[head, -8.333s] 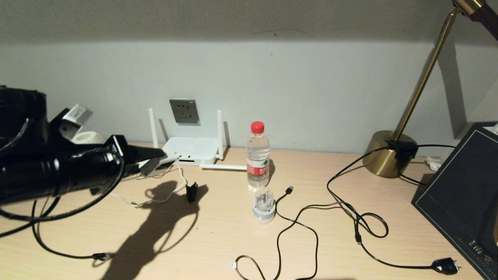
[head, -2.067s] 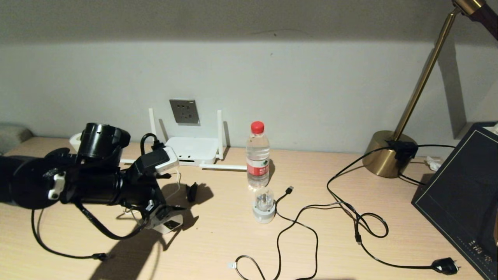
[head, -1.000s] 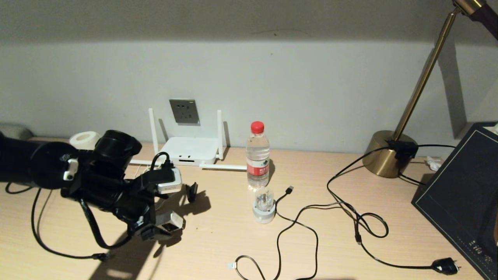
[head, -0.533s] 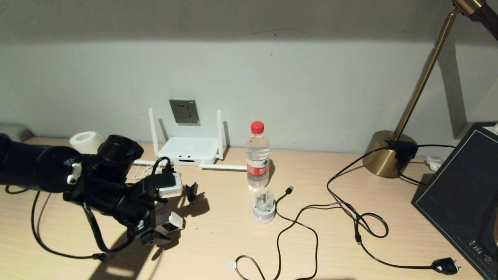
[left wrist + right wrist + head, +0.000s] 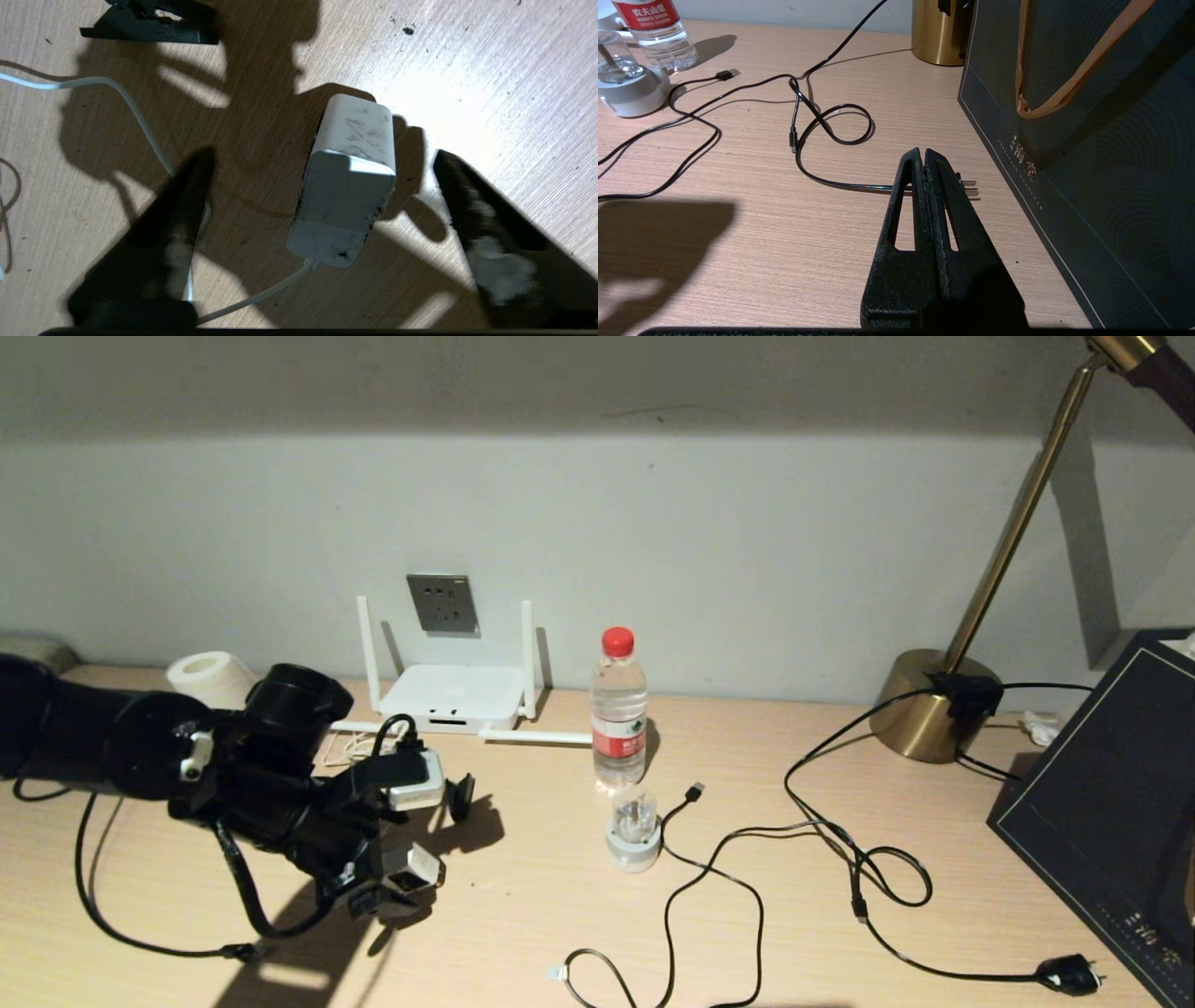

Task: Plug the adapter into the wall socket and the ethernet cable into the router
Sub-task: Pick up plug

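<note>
The white adapter [image 5: 345, 186] lies on the wooden table on its thin white cord [image 5: 140, 116]. My left gripper [image 5: 322, 156] is open and straddles it, one black finger [image 5: 177, 210] on each side, with a gap on both sides. In the head view the left gripper [image 5: 411, 831] hangs low over the table in front of the router [image 5: 457, 695] and the adapter shows between its fingers. The grey wall socket [image 5: 442, 604] sits on the wall above the router. The ethernet cable's clear-tipped plug [image 5: 558, 973] lies at the table's front edge. My right gripper [image 5: 924, 154] is shut and holds nothing.
A water bottle [image 5: 619, 709] and a round clear plug piece [image 5: 634, 831] stand right of the router. Black cables [image 5: 840, 859] loop across the right half. A brass lamp base [image 5: 934, 705] and a dark bag [image 5: 1102, 803] stand at the right. A small black clip [image 5: 459, 798] lies beside the left gripper.
The left arm has swung down from near the router to the table. Over the last second its gripper shifted slightly right and lower around the adapter, and the jaws narrowed a little.
</note>
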Tool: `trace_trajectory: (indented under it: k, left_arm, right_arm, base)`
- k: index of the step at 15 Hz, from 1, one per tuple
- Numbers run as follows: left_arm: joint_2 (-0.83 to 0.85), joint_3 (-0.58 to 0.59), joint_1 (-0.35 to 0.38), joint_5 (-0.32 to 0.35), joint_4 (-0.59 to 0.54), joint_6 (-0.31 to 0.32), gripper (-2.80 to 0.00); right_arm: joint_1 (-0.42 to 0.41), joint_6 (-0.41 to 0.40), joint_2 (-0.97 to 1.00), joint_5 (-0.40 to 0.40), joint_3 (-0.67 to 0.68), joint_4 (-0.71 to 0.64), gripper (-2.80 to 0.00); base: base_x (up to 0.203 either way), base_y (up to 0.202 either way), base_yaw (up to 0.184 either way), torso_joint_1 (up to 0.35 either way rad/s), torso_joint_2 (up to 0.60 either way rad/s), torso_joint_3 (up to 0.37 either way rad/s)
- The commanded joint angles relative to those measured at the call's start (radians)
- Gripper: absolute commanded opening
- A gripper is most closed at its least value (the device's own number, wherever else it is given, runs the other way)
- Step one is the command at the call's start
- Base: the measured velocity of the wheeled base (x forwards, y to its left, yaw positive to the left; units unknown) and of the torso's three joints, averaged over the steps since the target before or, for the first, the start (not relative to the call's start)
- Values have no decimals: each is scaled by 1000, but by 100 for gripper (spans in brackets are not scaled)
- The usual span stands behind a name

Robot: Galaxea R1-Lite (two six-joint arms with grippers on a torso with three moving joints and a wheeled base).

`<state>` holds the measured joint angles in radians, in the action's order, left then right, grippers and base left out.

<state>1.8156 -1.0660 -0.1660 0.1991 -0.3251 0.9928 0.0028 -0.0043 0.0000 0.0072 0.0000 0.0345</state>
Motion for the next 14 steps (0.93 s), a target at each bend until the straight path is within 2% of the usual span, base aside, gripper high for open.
trace_trajectory:
  k: [1,8,11,12,13,14]
  left_arm:
    - [11,-2,0,2,-1,6,-280]
    - [6,23,0,2,4,6,-280]
    - [-46,53,1,12,5,0,-280]
    - [-77,59,2,31,5,-17,-280]
    - [-101,60,3,82,8,-87,-280]
    - [-127,60,3,181,24,-163,-280]
  right_arm:
    - [0,0,0,0,11,1,-280]
    - [0,0,0,0,12,1,-280]
    - [0,0,0,0,11,1,-280]
    - [0,0,0,0,11,1,-280]
    - [0,0,0,0,11,1,-280]
    - [0,0,0,0,11,1,-280]
  base:
    - [0,0,0,0,0,0]
    - [0,0,0,0,0,0]
    - [0,0,0,0,0,0]
    - [0,0,0,0,0,0]
    - [0,0,0,0,0,0]
    - [0,0,0,0,0,0]
